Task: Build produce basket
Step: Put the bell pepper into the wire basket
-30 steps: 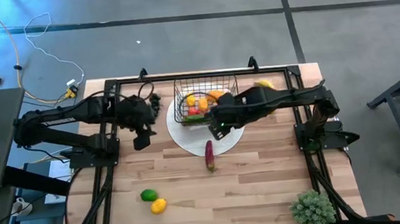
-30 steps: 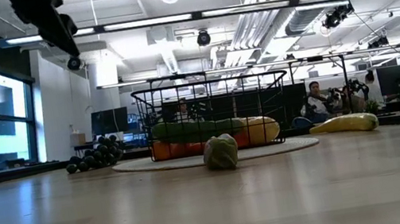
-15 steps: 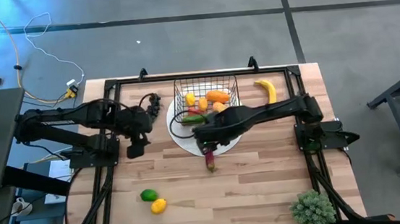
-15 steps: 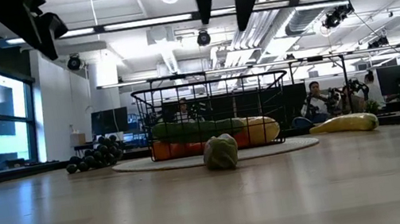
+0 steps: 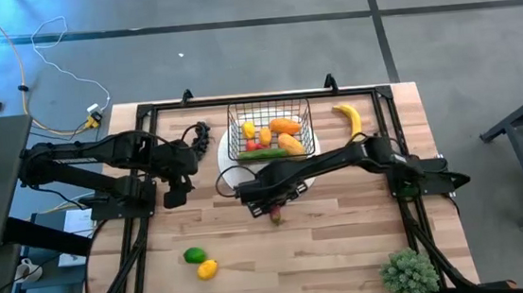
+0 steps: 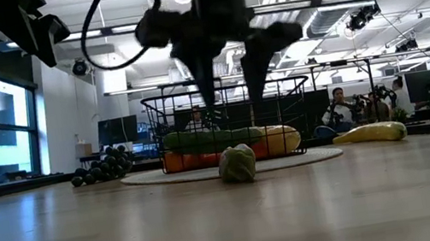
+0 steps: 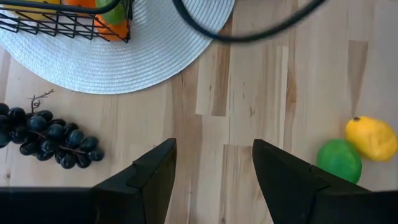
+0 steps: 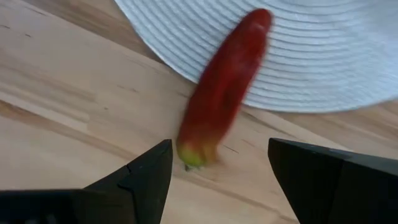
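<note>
- Pepper [image 8: 222, 93], red with a green stem end, is seen lying half on the white mat [image 8: 348, 56] and half on the surface [image 5: 346, 243], just in front of the basket [image 5: 270, 130].
- The right claw [image 8: 217, 177] is held spread above it, one finger to each side, nothing pinched.
- The pepper is judged light, stiff and smooth, so likely slippery; a hold across its thicker middle is advised, since the tapered ends could squirt out.
- Several pieces already lie in the basket; banana [image 5: 348, 118], grapes [image 7: 46, 134], lime [image 5: 194, 256] and lemon [image 5: 208, 269] lie outside it.
- The left claw [image 7: 214, 171] is held spread and empty over the surface near the grapes.
</note>
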Tool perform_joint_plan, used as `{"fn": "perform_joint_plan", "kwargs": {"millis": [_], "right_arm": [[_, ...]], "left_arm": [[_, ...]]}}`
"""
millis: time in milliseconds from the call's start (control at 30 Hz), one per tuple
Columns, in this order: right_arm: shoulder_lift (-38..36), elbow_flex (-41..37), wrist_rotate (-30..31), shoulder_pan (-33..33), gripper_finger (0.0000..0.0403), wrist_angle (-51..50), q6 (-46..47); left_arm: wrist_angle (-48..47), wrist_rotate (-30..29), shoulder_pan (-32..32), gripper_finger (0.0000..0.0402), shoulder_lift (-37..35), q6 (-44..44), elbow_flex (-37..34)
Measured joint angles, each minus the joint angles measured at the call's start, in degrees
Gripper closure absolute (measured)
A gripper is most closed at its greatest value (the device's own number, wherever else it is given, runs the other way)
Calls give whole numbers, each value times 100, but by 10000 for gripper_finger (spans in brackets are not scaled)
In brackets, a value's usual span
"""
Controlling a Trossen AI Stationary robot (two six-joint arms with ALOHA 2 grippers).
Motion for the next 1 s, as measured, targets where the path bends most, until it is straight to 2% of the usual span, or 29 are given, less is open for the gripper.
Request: {"fn": "perform_joint_plan", "kwargs": {"millis": [133, 667, 800, 1000], "right_arm": [[225, 0, -24, -37, 157, 282, 98], [863, 0, -42, -59, 165, 315, 55], [861, 0, -48, -59, 204, 319, -55], [861, 0, -103, -59, 304, 315, -308]], "left_arm": [[0, 0, 0, 200, 0, 32, 0], [-17, 2, 0, 200, 0, -13, 0], [-17, 0, 0, 200, 0, -11, 0], [-15, 0, 0, 200, 0, -12, 0]]}}
